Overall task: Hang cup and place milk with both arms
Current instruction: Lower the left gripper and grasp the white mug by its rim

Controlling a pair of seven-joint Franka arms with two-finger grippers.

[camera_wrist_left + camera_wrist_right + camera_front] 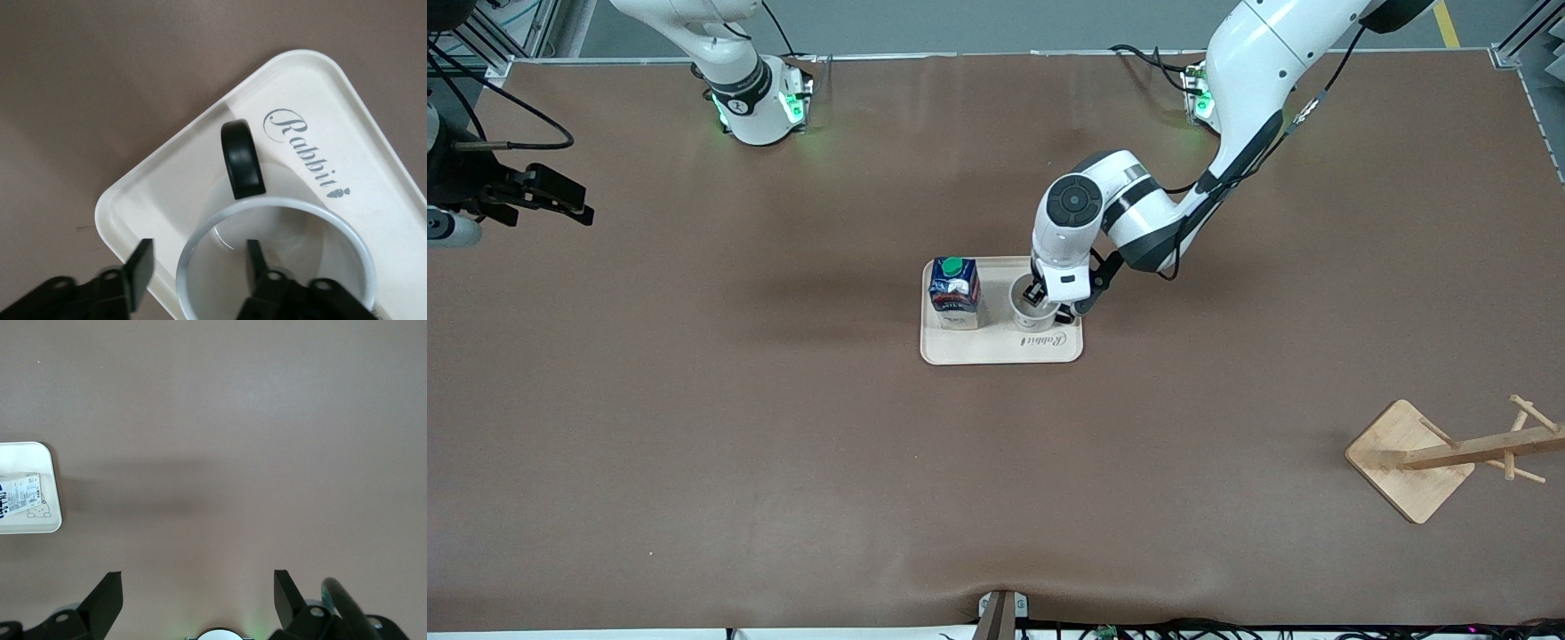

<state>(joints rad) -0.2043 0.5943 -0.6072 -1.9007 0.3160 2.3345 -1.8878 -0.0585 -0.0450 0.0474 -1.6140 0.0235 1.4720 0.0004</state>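
Front view, tray (996,351) holding milk (955,292), cup (1032,313)

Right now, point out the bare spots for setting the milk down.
Bare table lies nearer the camera than the tray, up to the wooden rack. The tray is crowded: milk, cup, left end effector.

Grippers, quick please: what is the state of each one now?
Left gripper: open, one finger inside the cup and one outside its rim, on the tray.
Right gripper: open, empty, waiting over bare table.
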